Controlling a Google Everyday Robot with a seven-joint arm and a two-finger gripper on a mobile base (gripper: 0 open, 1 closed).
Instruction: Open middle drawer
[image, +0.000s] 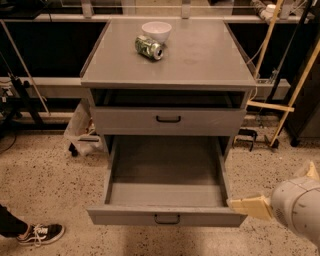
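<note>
The only camera view looks down on a grey cabinet (100, 150) standing on a speckled floor (45, 185). Its top surface (200, 55) carries a white bowl (156, 31) with a green can (149, 47) lying on its side just in front of it, both well back from the front edge and out of the way of any drawer work. Under the surface is a dark slot, and below that the upper drawer (125, 121) stands partly pulled out, its black handle centred. The middle drawer (167, 165) is directly beneath it and stands pulled far out toward the camera, its bare inside exposed and its shallow front, with a small black handle (167, 219), nearest the viewer. Anything lower on the cabinet is hidden beneath it. By the look of it, the opening is essentially done. The gripper (250, 207) is at the lower right, just beside the drawer's right front corner and off to the side of the handle, holding nothing. It is open; whether it touches the corner cannot be told. The pale, rounded arm (300, 212) enters from the bottom right edge, low and roughly level, pointing left. A shoe (42, 234) shows at the left edge, well clear.
</note>
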